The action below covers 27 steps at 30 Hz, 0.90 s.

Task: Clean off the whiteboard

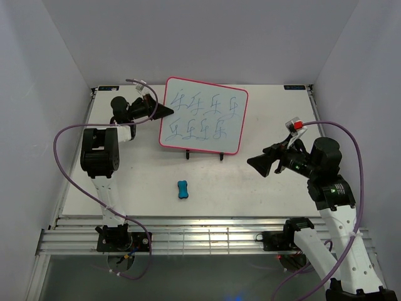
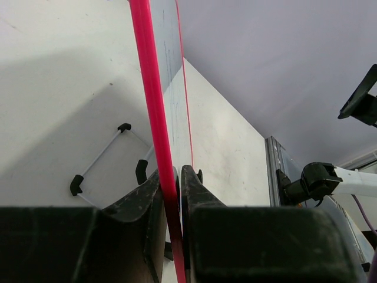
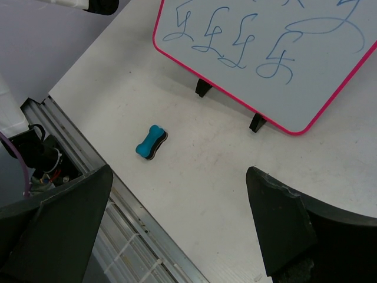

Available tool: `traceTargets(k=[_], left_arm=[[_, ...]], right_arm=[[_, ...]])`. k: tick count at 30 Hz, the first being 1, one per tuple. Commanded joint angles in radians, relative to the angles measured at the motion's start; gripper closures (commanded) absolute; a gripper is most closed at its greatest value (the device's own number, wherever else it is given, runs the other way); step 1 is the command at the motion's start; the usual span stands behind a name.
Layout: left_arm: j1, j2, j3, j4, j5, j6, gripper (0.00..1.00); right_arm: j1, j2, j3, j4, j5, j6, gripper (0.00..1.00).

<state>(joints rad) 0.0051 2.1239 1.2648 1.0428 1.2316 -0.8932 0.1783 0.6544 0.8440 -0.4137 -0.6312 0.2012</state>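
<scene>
The whiteboard (image 1: 202,115) stands tilted on its black wire stand (image 1: 203,153) at the back middle of the table, covered in blue scribbles. My left gripper (image 1: 168,111) is shut on the board's pink-red left edge (image 2: 154,106), the frame pinched between both fingers. A small blue bone-shaped eraser (image 1: 182,189) lies flat on the table in front of the board, also in the right wrist view (image 3: 151,142). My right gripper (image 1: 255,163) hovers open to the right of the board, with nothing between its fingers. The board's lower edge (image 3: 235,97) shows in the right wrist view.
White walls close in the table on the left, back and right. A slotted metal rail (image 1: 207,238) runs along the near edge. The stand's feet (image 2: 123,127) rest on the tabletop in front of and behind the board.
</scene>
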Motion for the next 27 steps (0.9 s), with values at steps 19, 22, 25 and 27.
traceTargets(k=[19, 22, 25, 27], left_arm=[[-0.192, -0.176, 0.192, -0.084, -0.176, -0.01, 1.0], [-0.209, -0.186, 0.205, -0.113, -0.207, -0.012, 1.0], [-0.224, -0.202, 0.241, -0.18, -0.236, -0.006, 1.0], [-0.237, -0.203, 0.271, -0.268, -0.245, 0.031, 1.0]], right_arm=[[0.004, 0.033, 0.041, -0.023, 0.145, -0.049, 0.04], [0.004, 0.027, 0.044, -0.031, 0.156, -0.051, 0.04], [0.004, 0.021, 0.047, -0.043, 0.177, -0.052, 0.04], [0.003, 0.019, 0.049, -0.046, 0.191, -0.054, 0.04]])
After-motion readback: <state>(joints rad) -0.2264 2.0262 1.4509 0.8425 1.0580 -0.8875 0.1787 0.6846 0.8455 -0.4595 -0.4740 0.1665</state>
